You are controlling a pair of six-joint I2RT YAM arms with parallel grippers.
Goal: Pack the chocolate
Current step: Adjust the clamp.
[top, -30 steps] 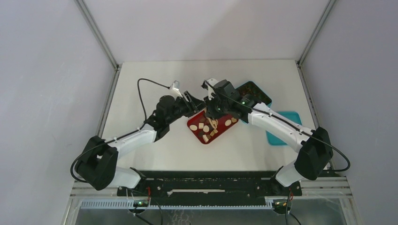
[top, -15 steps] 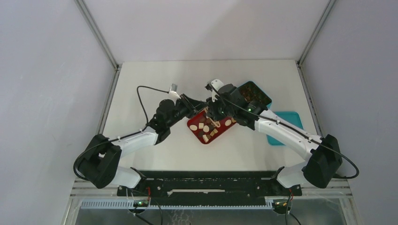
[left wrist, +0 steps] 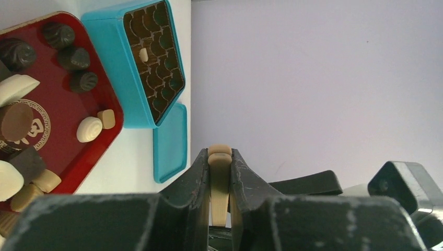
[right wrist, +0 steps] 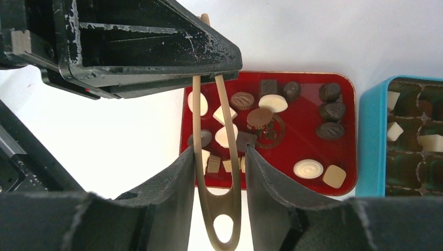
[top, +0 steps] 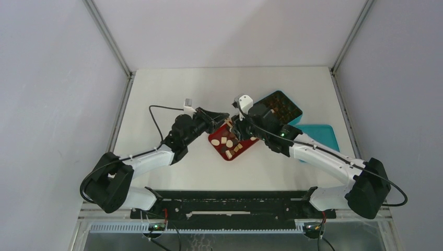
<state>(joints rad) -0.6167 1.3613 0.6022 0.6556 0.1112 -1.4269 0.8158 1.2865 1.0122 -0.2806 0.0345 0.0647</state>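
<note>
The left jaws are clamped narrow near the tips of the tongs [left wrist: 219,193], whose looped end is flanked by the right jaws, held partway apart; whether that end is gripped cannot be told. Beyond the right jaws, most of the chocolate [right wrist: 308,168] is left loose on the red tray [right wrist: 308,141]. Further to their right, a few cream pieces are seated in the teal box [right wrist: 372,136], most cells being unfilled. Packing is judged barely begun.

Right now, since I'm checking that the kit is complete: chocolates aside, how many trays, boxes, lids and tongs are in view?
Red tray: 1
Teal box: 1
Teal lid: 1
Wooden tongs: 1
Total: 4
</note>
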